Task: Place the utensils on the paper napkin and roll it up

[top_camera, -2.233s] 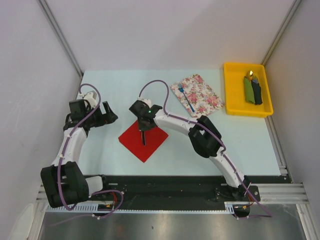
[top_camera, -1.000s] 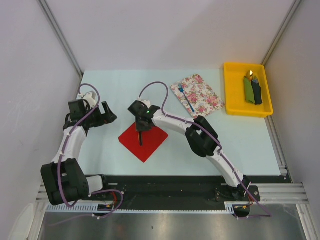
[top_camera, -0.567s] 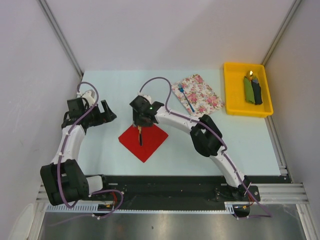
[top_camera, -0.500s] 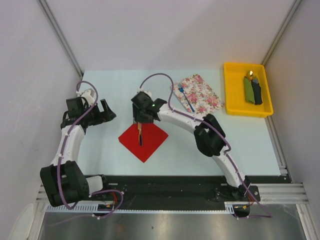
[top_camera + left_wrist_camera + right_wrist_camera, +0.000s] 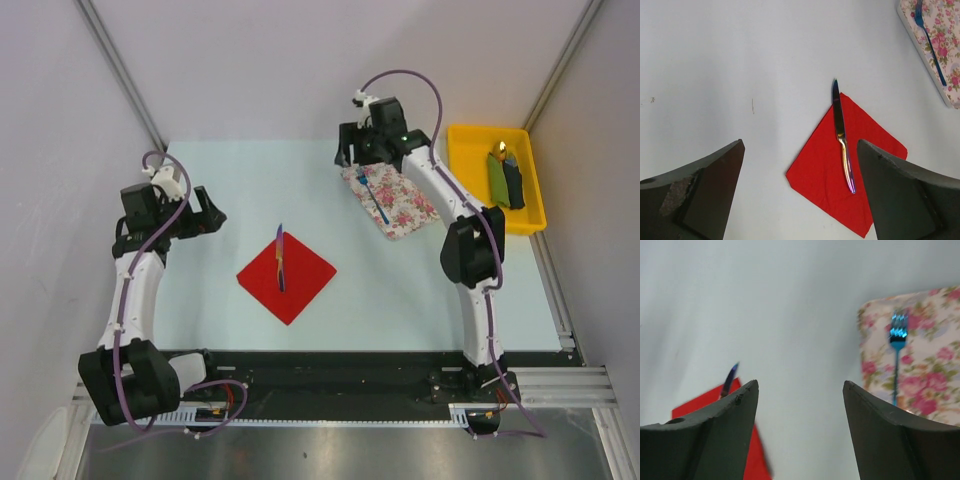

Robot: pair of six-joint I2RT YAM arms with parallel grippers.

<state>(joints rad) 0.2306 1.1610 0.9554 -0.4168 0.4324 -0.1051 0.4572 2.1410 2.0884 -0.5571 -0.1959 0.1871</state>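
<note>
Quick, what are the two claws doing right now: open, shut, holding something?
Left gripper: open, holding nothing.
Right gripper: open, holding nothing.

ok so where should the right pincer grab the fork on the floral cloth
Grip the fork at mid-handle, coming straight down, the right pincer turned so it closes across the handle's width. It lies flat on the floral cloth, tines at the far end, so a side approach would likely fail.
</note>
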